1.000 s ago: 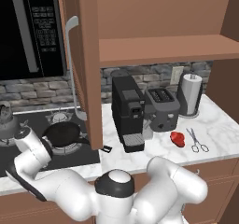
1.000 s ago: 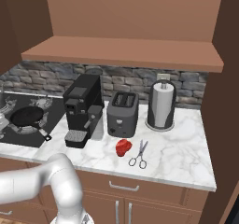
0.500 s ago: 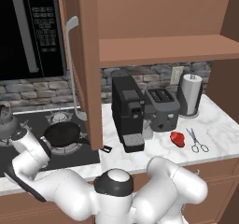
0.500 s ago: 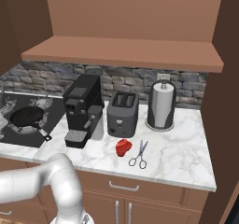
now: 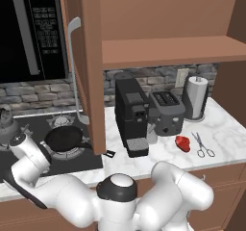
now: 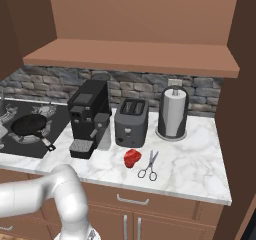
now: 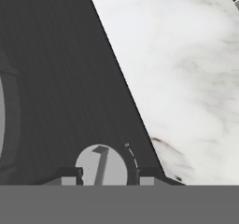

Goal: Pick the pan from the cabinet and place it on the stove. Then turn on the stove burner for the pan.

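Note:
The black pan [image 5: 65, 137] [image 6: 30, 125] sits on the large burner's grate [image 5: 73, 152] on the stove [image 5: 90, 160] [image 6: 58, 118], handle pointing to the front right. The brown cabinet [image 5: 163, 52] [image 6: 130, 56] hangs above, its door [image 5: 91, 66] swung open, its shelf bare. My arm [image 5: 30, 154] bends down over the stove's front left edge. In the hand view my gripper [image 7: 109, 176] is open close above the black cooktop [image 7: 60, 78]. A small silver knob [image 7: 101, 166] lies between its fingertips [image 7: 69, 175], and its pointer stands nearly upright in that view.
A silvery kettle [image 5: 5, 124] stands at the stove's back left, under the black microwave [image 5: 31, 32]. On the marble counter [image 5: 221, 134] [image 7: 186, 69] stand a coffee machine [image 5: 132, 114], a toaster [image 5: 166, 112] and a paper towel roll [image 5: 196, 97]; a red item [image 5: 182, 143] and scissors [image 5: 202, 146] lie nearer the front.
The arm's forearm has dipped very slightly at the stove's front. The pan and everything on the counter stay where they were.

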